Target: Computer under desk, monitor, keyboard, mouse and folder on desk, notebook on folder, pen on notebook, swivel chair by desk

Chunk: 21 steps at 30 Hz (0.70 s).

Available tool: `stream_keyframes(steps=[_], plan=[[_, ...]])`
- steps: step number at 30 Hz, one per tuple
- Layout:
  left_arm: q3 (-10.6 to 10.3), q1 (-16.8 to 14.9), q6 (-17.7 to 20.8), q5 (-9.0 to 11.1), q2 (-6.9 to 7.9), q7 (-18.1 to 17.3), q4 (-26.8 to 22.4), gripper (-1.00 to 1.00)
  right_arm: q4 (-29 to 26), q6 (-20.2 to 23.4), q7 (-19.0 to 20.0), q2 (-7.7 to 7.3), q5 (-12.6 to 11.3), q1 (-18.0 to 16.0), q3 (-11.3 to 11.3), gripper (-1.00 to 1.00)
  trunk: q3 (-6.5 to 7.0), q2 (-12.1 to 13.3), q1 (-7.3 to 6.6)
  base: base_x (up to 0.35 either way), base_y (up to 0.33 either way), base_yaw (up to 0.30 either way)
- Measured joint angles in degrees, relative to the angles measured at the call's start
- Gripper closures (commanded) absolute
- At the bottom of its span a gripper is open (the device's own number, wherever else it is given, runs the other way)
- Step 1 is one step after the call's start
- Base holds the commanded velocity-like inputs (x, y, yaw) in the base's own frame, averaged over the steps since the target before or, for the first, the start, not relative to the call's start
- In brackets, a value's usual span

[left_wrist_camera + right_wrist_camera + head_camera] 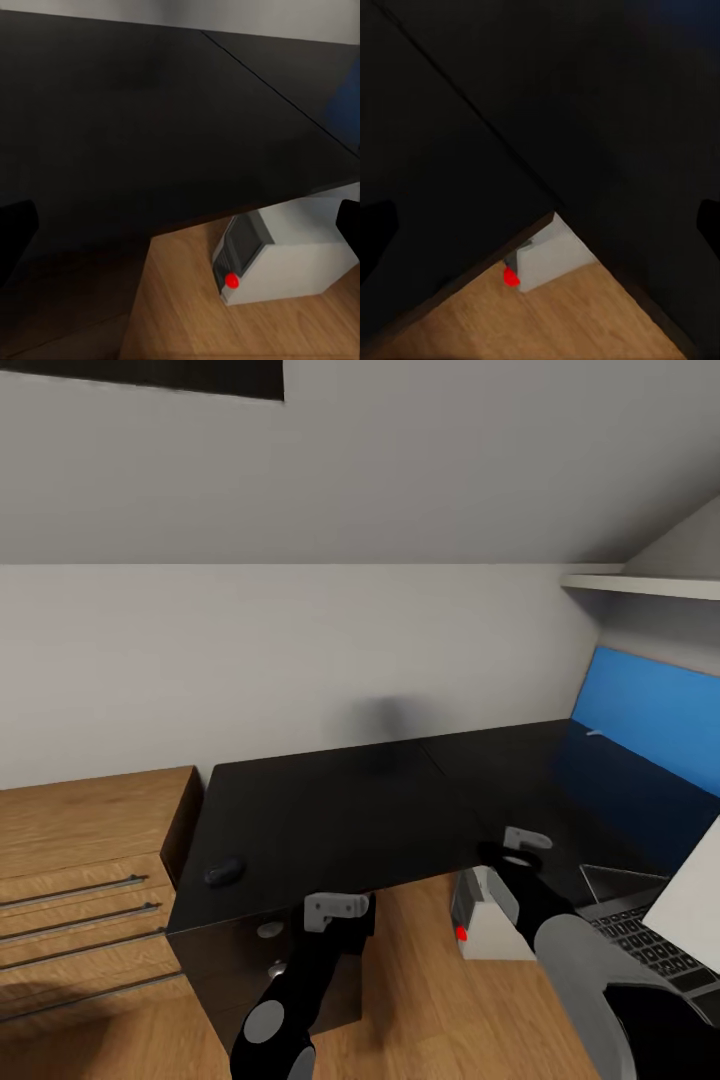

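Observation:
The glossy black desk (330, 810) fills the middle of the head view. A dark mouse (224, 871) lies near its left front corner. Under the desk on the wooden floor stands the light grey computer (492, 930), its red dot facing me; both wrist views show it too (292, 255) (547, 259). On the right wing lies the grey keyboard (645, 950), beside a slanted white panel that looks like the monitor's back (692, 908). My left gripper (338, 908) hovers open at the desk's front edge. My right gripper (522, 847) hangs open over the inner corner, its dark fingertips (376, 225) wide apart.
A light wooden chest of drawers (85, 890) stands against the desk's left end. A blue wall panel (650, 720) runs behind the right wing, with a white shelf (640, 585) above it. Black drawers with silver knobs (270, 932) sit under the left part.

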Motion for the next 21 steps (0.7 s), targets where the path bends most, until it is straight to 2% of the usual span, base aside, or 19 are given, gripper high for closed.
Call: stream_keyframes(steps=[3, 8, 10, 13, 16, 19, 21], plan=[[0.0, 0.0, 0.0, -0.09, 0.0, 0.0, 0.23, -1.0, 0.02, 0.02, -1.08, 0.49, 0.8, 0.32, 0.01, -1.0, 0.0, 0.0, 0.0, 0.0, 0.0, 0.0], [0.02, 0.0, -0.07, -0.23, 0.0, 0.0, 0.65, -1.0, 0.23, -0.66, -3.0, 1.27, 0.84, 0.48, 0.01, -1.0, 0.0, 0.0, 0.01, -0.049, 0.043, 0.0], [0.0, 0.0, -0.08, -0.19, -0.01, 0.0, 0.73, -1.0, 0.43, -2.6, -3.87, 2.84, 0.76, 0.7, 0.16, -1.0, 0.0, 0.0, 0.02, -0.128, 0.108, 0.0], [0.01, 0.0, -0.08, -0.19, -0.01, 0.0, 0.78, -1.0, 0.76, -3.56, -4.07, 3.82, 0.93, 1.12, 0.18, -1.0, 0.0, 0.0, 0.01, -0.07, 0.059, 0.0], [0.03, -0.02, -0.09, -0.18, 0.0, 0.0, 0.84, -1.0, 1.8, -4.45, -4.27, 6.52, 1.23, 2.18, 0.22, -1.0, 0.0, 0.0, 0.0, -0.017, 0.014, 0.0], [0.05, -0.01, -0.09, -0.18, 0.01, 0.0, 0.85, -1.0, 2.0, -4.61, -4.3, 7.39, 1.37, 2.41, 0.23, -1.0, 0.0, 0.0, 0.0, -0.025, 0.022, 0.0], [0.07, 0.0, -0.08, -0.11, 0.0, 0.0, 0.85, -1.0, 2.07, -4.6, -4.4, 7.66, 2.38, 2.49, 0.29, -1.0, 0.0, 0.0, 0.01, -0.09, 0.073, 0.0]])
